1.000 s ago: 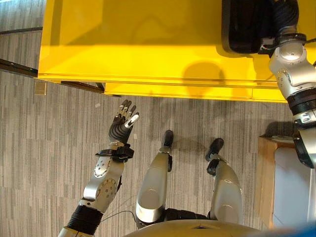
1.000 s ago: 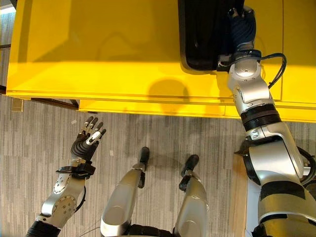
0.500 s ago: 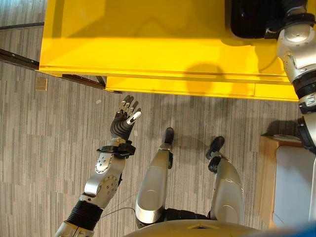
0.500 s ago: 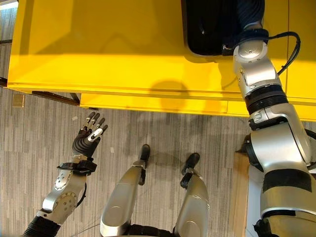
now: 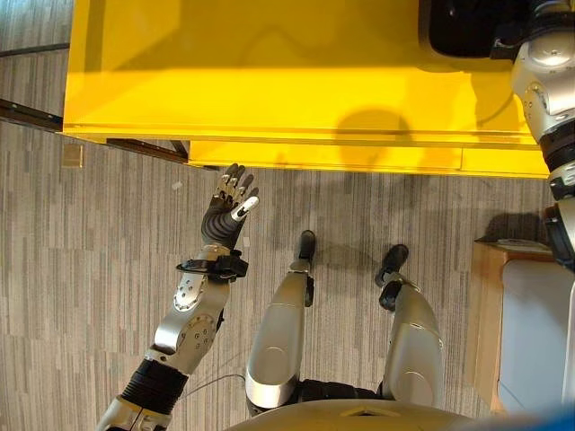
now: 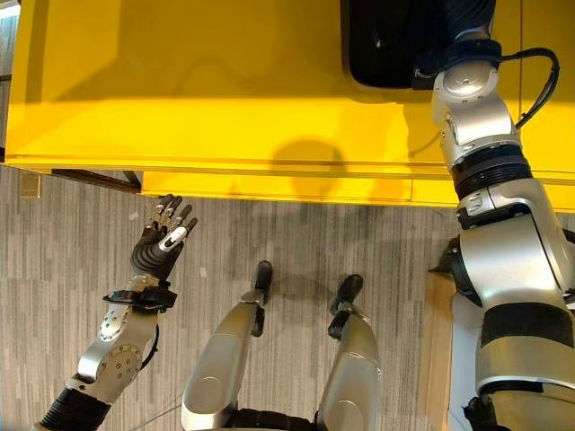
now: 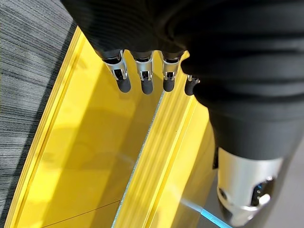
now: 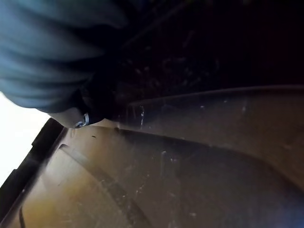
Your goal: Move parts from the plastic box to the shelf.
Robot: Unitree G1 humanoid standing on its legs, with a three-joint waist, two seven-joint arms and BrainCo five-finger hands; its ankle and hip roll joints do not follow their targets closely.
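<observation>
**Right robot hand at the box, grip unclear, no part seen out yet**

Left robot hand (image 5: 229,213) raised over the grey striped carpet floor (image 5: 81,269), just short of the front edge of the broad glossy yellow desk (image 5: 269,81); fingers (image 7: 145,76) straight and spread, holding nothing. Right robot hand reaching up and across the desk to the black plastic box (image 6: 386,45) at its far right; fingers hidden, so grip cannot be told. From the right wrist, scratched dark inner walls of the box close by, with no part made out among them.

Judged early: no part visible outside the box, no shelf identified. Still to do: pick a part, lift it clear, carry it over, set it down.

Nearby: a light wooden unit with a white top (image 5: 521,332) at the right side. Likely obstacles: the box's wall when lifting a part out, and the desk's front edge before the left robot hand.
</observation>
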